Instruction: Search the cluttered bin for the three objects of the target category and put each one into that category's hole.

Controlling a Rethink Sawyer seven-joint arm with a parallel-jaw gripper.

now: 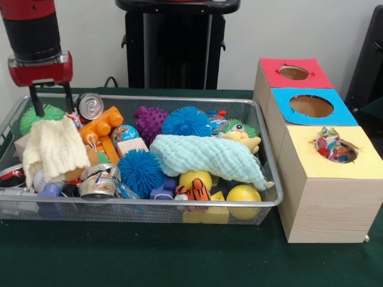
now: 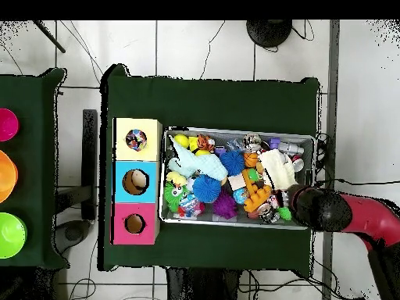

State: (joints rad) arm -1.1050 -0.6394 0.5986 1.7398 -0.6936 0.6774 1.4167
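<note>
The wire mesh bin [image 1: 149, 204] is full of mixed toys; it also shows in the overhead view [image 2: 234, 131]. One crumpled polka-dot wrapper [image 1: 332, 146] sits in the hole of the yellow-topped box [image 1: 311, 158], also seen from overhead [image 2: 136, 140]. A dotted white piece [image 1: 124, 133] beside the orange toy [image 1: 100, 127] and another [image 1: 217, 122] at the bin's back look like wrappers, partly buried. My gripper [image 1: 52, 103] hangs open and empty over the bin's back left corner, above a green spiky ball [image 1: 37, 115] and a cream cloth [image 1: 54, 149].
Blue spiky balls [image 1: 187, 121] [image 1: 140, 170], a purple one [image 1: 149, 122], a drink can [image 1: 91, 106], a second can [image 1: 99, 181], a pale green cloth [image 1: 206, 155] and yellow balls [image 1: 243, 196] fill the bin. The blue-topped [image 1: 311, 106] and red-topped [image 1: 293, 73] boxes stand behind the yellow one.
</note>
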